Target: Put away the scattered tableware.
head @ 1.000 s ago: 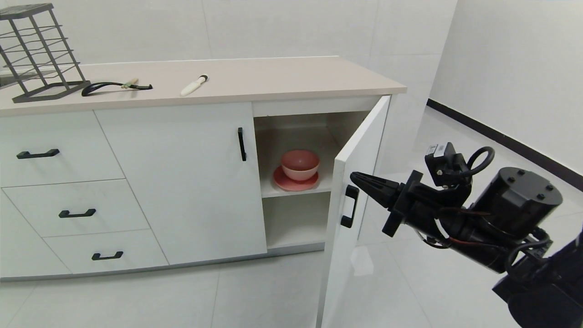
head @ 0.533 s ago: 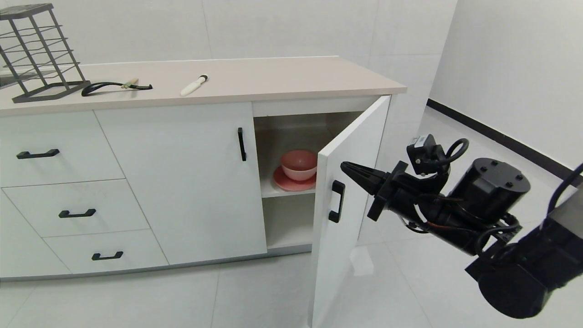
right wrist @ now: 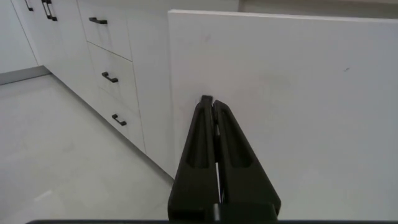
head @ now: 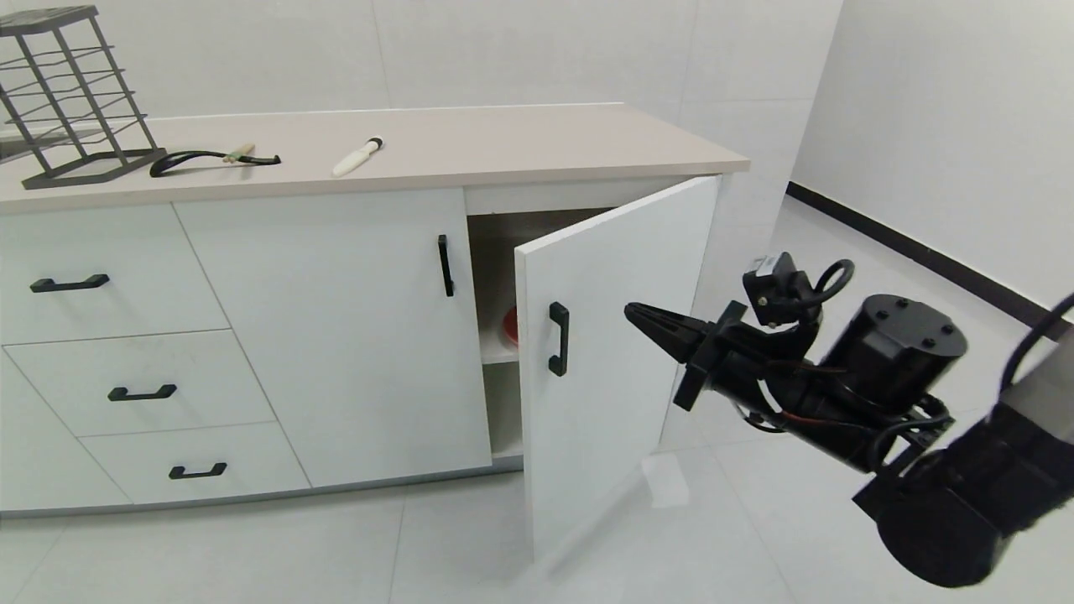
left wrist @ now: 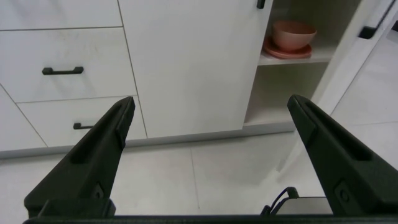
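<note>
Right gripper (head: 631,310): fingers pressed together, empty, tips at outer face of door (head: 617,277), right of handle (head: 558,338); contact unclear. Door half open. Bowl (left wrist: 293,33) on plate (left wrist: 286,52), upper shelf (left wrist: 311,59) inside. Left gripper (left wrist: 211,102): spread wide, empty, low before cabinet (left wrist: 186,62).

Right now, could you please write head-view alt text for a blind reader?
The right arm's shut black pincer points at the half-open white cabinet door, which hides most of a pink plate inside. A white-handled utensil lies on the beige countertop.
</note>
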